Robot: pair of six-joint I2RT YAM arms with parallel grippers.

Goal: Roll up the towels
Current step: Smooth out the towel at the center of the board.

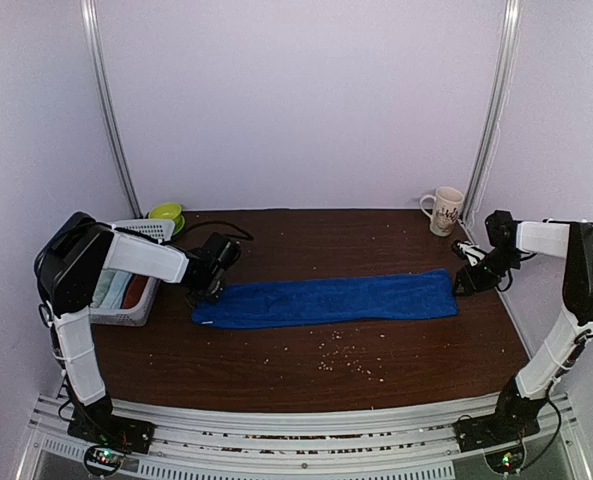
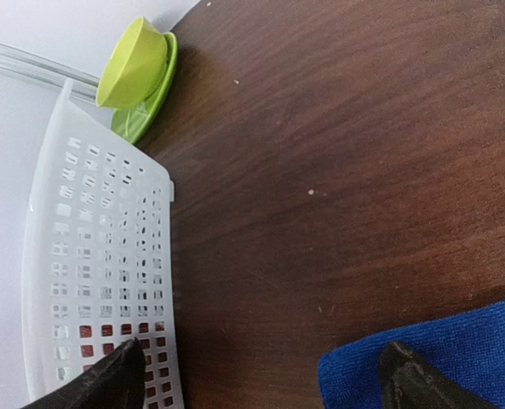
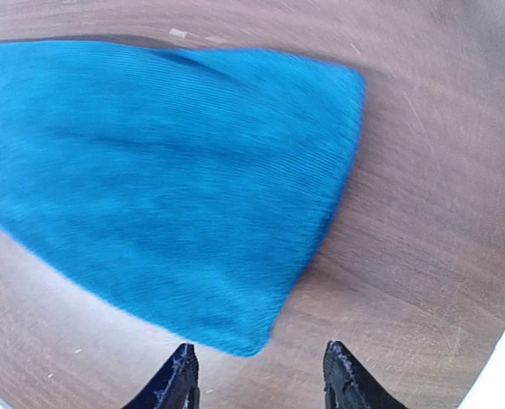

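Lying flat, a long royal blue cloth towel (image 1: 326, 298) stretches left to right across the dark brown wooden counter (image 1: 276, 250). The left tool (image 1: 208, 290), jaws spread, hovers at its left end beside a white perforated plastic basket (image 1: 144, 303) holding a pale mint-green towel (image 1: 109, 289). The right tool (image 1: 466, 283), also spread, is at the right end. Pale crumbs (image 1: 341, 358) dot the wood.

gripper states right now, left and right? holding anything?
Left gripper: open, holding nothing, at the left end of the long royal blue cloth towel.
Right gripper: open, holding nothing, at that towel's right end.
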